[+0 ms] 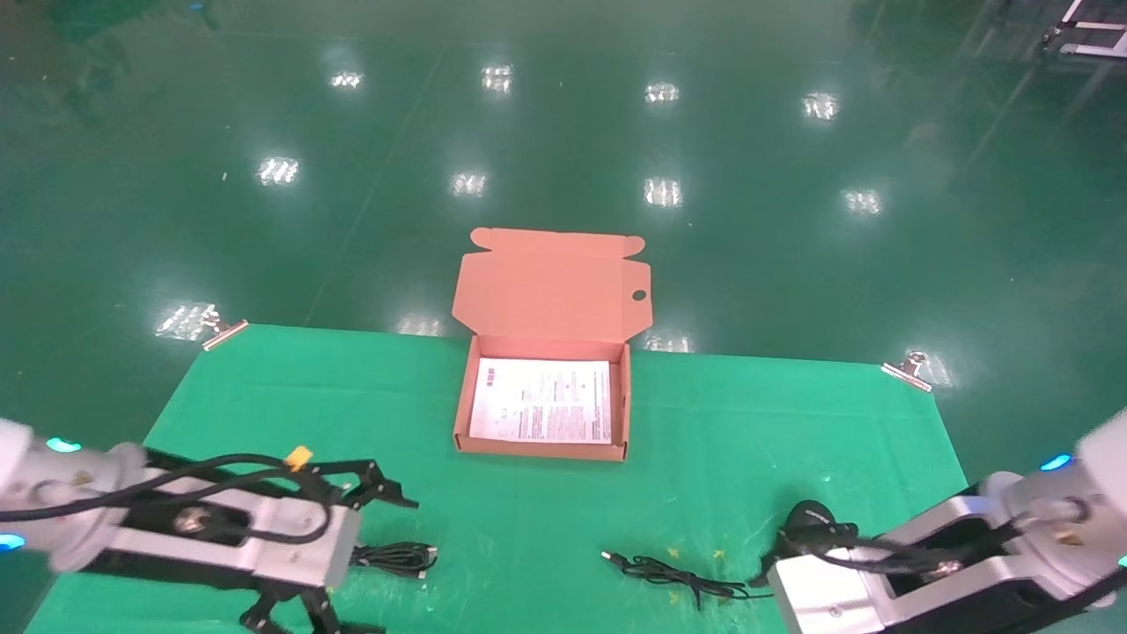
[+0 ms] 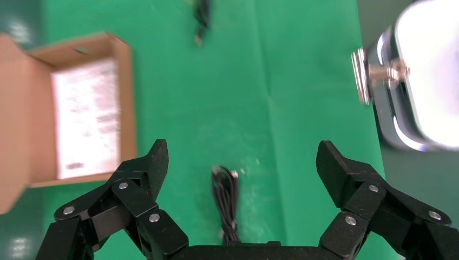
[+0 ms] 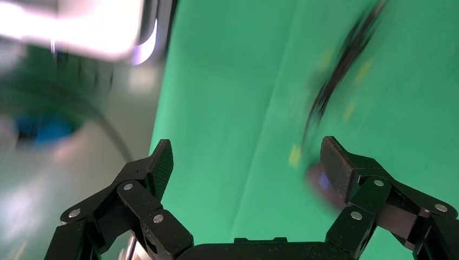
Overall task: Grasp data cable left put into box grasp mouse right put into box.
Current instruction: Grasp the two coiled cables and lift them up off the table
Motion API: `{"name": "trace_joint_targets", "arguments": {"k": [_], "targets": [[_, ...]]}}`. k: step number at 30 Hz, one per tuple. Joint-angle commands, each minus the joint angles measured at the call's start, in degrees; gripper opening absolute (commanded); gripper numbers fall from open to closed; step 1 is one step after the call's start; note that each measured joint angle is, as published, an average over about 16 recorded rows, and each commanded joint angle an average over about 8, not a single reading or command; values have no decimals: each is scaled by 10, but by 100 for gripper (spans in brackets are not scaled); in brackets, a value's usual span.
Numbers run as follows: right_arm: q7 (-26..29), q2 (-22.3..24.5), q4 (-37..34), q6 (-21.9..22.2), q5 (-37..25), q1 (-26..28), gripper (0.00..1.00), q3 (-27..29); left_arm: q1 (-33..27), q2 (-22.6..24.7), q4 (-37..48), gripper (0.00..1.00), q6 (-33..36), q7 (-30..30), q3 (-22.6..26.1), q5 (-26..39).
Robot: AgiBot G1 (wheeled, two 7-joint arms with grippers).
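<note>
Left claw [image 2: 238,162] spread above data cable [image 2: 227,203] | cable: thin black elongated coil | right claw [image 3: 246,160] spread

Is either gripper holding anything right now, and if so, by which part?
Nothing is held. The left gripper is open above the data cable, which lies on the cloth. The right gripper is open too, with the mouse unheld.

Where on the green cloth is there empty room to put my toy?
Bare cloth lies right of the box, and more lies left of it. Near the front it's crowded: data cable, mouse with cord, both tools.
</note>
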Motion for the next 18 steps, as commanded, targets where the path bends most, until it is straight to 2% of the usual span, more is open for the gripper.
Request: {"name": "trace_joint_targets", "arguments": {"k": [1,4,7,18], "targets": [[9,-22,-1,-2,-37,30,100,-57,-7,13,-1,100,-6,4,18,34],[43,-49,-3,4,-67,55,100,-124,0,28,0,100,-23,-3,36,80],[70,-62,-3,21,-80,62,100,-158,10,40,1,100,-42,-16,51,123],[129,-67,0,129,-139,13,100,-173,35,77,54,100,-79,-109,77,216]]}}
